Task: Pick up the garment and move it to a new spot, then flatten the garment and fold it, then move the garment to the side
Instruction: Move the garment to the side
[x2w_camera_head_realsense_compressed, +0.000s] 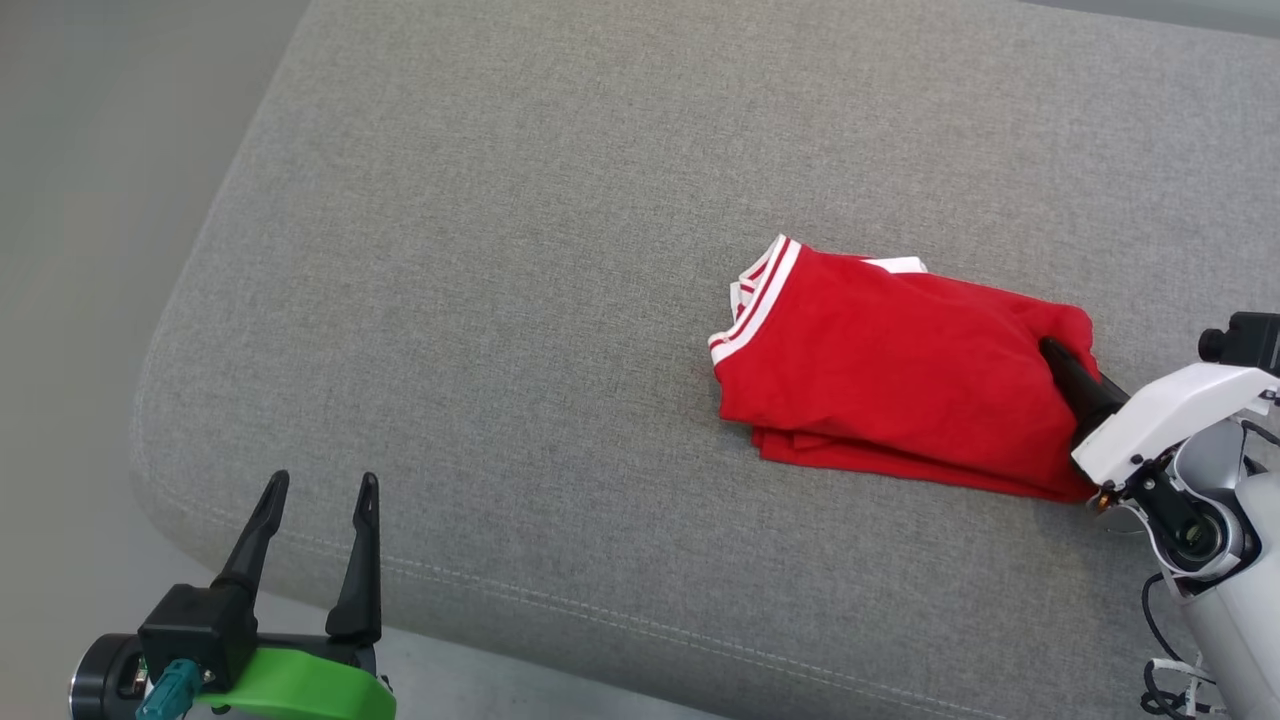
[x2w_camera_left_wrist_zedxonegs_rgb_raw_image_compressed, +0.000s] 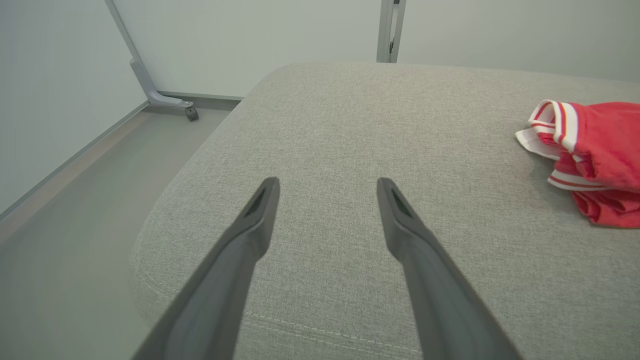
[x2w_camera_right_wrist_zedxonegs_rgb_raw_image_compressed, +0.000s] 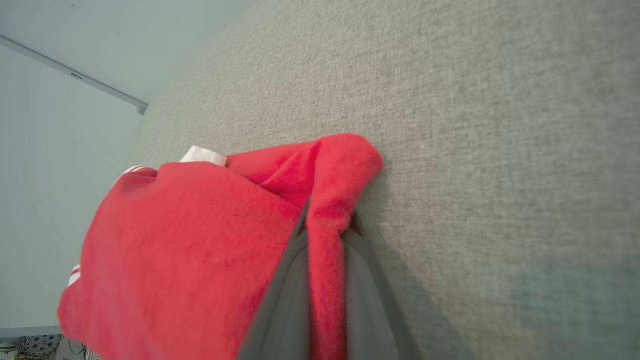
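Observation:
The garment (x2w_camera_head_realsense_compressed: 880, 370) is red with white-striped trim and lies folded in a thick stack on the right part of a grey cushion (x2w_camera_head_realsense_compressed: 500, 250). My right gripper (x2w_camera_head_realsense_compressed: 1050, 352) is shut on the garment's right edge, one dark finger lying on top of the cloth. In the right wrist view a fold of the garment (x2w_camera_right_wrist_zedxonegs_rgb_raw_image_compressed: 175, 250) is pinched between the two fingers (x2w_camera_right_wrist_zedxonegs_rgb_raw_image_compressed: 280, 300) of the right gripper (x2w_camera_right_wrist_zedxonegs_rgb_raw_image_compressed: 327, 222). My left gripper (x2w_camera_head_realsense_compressed: 322, 490) stands open over the cushion's near left edge, far from the cloth. In the left wrist view the left gripper (x2w_camera_left_wrist_zedxonegs_rgb_raw_image_compressed: 327, 186) holds nothing, and the garment (x2w_camera_left_wrist_zedxonegs_rgb_raw_image_compressed: 600, 155) lies at the right.
The cushion's stitched front edge (x2w_camera_head_realsense_compressed: 600, 610) runs along the bottom, with grey floor (x2w_camera_head_realsense_compressed: 60, 300) to the left. In the left wrist view a metal frame leg with a caster (x2w_camera_left_wrist_zedxonegs_rgb_raw_image_compressed: 165, 97) stands on the floor by a pale wall (x2w_camera_left_wrist_zedxonegs_rgb_raw_image_compressed: 250, 35).

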